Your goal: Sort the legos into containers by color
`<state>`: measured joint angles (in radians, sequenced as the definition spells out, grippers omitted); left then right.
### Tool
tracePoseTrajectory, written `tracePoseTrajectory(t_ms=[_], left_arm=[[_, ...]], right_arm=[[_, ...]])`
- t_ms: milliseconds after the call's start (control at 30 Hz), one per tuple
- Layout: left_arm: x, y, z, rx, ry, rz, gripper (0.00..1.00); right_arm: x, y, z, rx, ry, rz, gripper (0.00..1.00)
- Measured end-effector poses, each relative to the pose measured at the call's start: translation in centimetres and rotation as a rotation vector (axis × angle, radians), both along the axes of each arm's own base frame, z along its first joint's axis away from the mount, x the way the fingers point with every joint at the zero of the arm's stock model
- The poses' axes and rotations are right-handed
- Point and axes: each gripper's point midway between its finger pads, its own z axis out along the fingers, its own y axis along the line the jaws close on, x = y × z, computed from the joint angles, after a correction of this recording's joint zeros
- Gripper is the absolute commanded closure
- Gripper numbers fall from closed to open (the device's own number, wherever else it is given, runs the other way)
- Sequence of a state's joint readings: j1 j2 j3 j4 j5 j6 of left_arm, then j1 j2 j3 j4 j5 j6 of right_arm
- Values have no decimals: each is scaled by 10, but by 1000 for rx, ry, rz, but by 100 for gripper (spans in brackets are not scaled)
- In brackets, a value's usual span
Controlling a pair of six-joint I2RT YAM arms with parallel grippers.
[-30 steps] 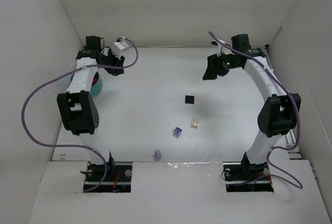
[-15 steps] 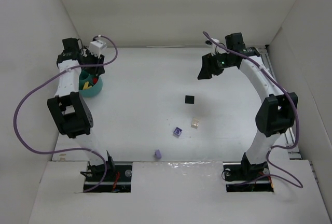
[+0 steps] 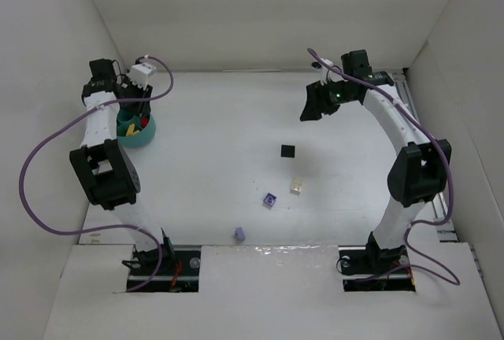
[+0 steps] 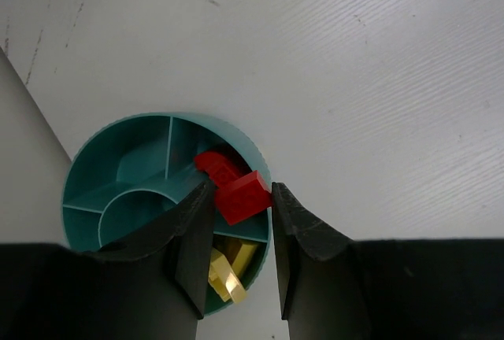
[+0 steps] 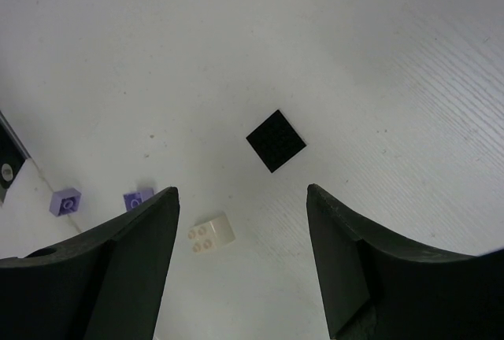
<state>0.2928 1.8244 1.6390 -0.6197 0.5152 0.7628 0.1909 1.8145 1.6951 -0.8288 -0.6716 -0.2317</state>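
The left hand [image 4: 239, 200] is clamped on a red brick [image 4: 246, 195] over the teal bowl [image 4: 94, 163], beside a red piece [image 4: 213, 167] already inside; releasing it there looks next; the right hand [image 5: 240, 216] hangs spread and empty above the black square [image 5: 276, 140] on the bench [image 5: 378, 49]; no readable writing.

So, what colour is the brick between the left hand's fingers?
A red brick, clearest in left wrist view.

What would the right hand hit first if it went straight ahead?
Likely the table, at or near the black square that the right hand frames; depth is unclear.
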Motion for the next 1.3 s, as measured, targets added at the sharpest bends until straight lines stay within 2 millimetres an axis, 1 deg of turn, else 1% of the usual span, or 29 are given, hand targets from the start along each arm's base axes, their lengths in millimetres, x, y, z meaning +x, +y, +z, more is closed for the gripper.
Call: tracePoseTrajectory(t_ms=[167,433,600,800,867,967,1000,1100,1133,1200,1300], left_arm=[[2,7,-8,23,10,6,89],[8,10,-26,26,35,7,88],[12,13,-28,35,28,10,88],[13,16,-31,48,29,19,82],[13,17,-33,50,35,23,82],[13,19,-38,51,48,28,78],[13,20,-40,51,52,30,74],[13,21,-43,50,57,30,65],[14,21,-43,51,55,31,58],[15,22,-42,51,49,32,54],[16,22,-42,46,47,38,53]], right_arm=[[1,0,-5,-4,11,-2,29],[4,-1,-10,-12,19,-6,29],[5,-1,-10,-16,16,-9,29],[5,-2,-10,-18,16,-11,29],[6,-2,-10,-18,14,-11,29],[7,-1,-9,-18,13,-11,29],[7,-1,-10,-18,14,-11,29],[8,-1,-10,-18,14,-11,29],[9,-1,-10,-18,13,-11,29],[10,-1,-11,-19,14,-12,29],[10,-1,-11,-20,16,-12,29]])
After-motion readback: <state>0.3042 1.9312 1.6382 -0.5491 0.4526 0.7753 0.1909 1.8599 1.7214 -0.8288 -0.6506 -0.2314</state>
